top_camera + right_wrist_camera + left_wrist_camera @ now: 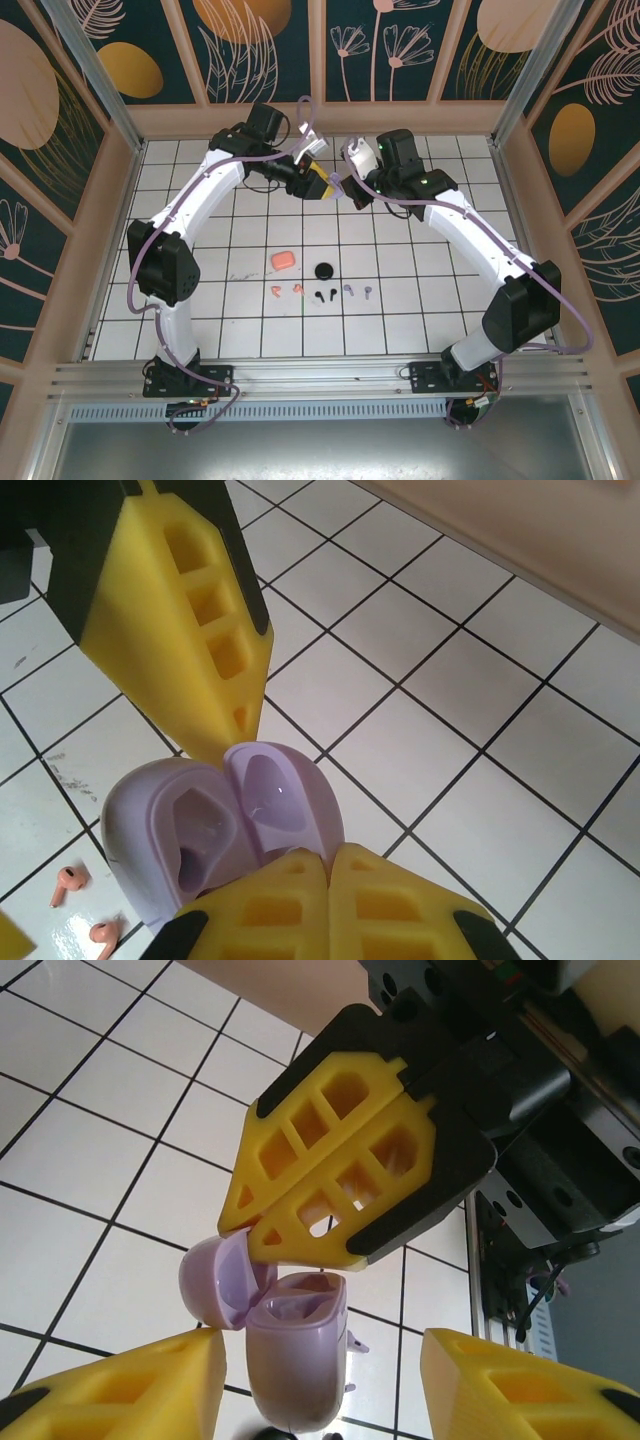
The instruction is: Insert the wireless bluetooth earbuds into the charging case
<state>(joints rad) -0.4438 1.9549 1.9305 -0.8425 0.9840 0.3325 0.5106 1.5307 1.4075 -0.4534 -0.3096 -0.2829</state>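
The lavender charging case hangs in the air with its lid flipped open and both sockets empty. My right gripper is shut on the lid's edge, and it also appears in the left wrist view. Around the case body my left gripper stands open; its left finger is next to the case and its right finger is well apart. On the tiles lie the earbuds: two salmon, two black and two lavender.
A salmon case and a black case lie on the white tiled floor just behind the row of earbuds. Both arms meet high over the middle back of the floor. Wooden walls with metal posts ring the cell.
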